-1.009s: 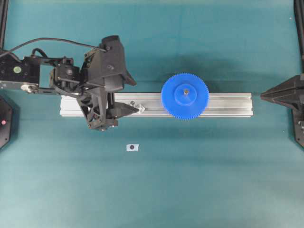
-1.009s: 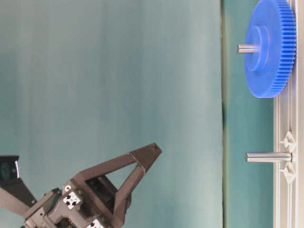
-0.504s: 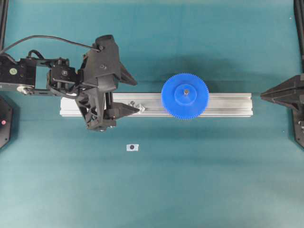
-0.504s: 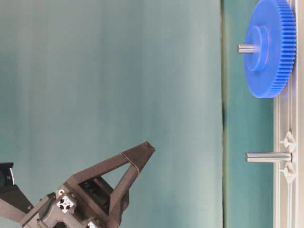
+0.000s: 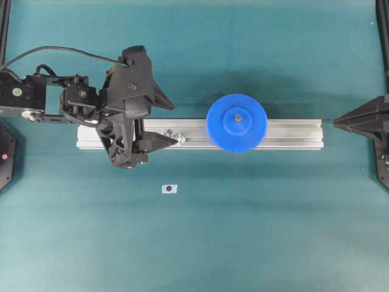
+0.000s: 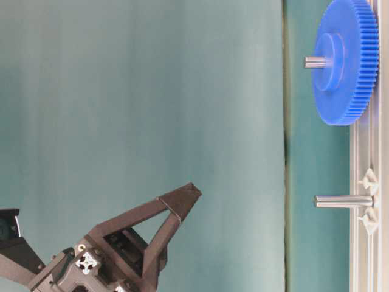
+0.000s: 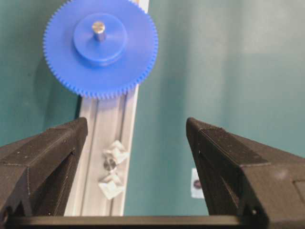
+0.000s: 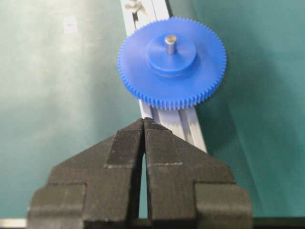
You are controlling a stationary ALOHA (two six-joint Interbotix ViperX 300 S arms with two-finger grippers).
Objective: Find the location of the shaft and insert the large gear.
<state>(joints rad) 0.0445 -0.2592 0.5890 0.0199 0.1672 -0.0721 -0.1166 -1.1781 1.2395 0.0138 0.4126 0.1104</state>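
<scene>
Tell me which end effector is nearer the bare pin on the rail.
Left. The left end effector hangs open right beside the bare pin, one finger over the rail. The right end effector sits shut off the rail's far end, past the large gear.

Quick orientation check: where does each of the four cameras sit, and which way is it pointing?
Overhead: above the table, looking straight down; left pincer and right pincer flank the rail.
Table-level: low and sideways on; left pincer at the bottom.
Left wrist: along open fingers toward the large gear.
Right wrist: over the shut right pincer at the gear.
All four see the gear.
</scene>
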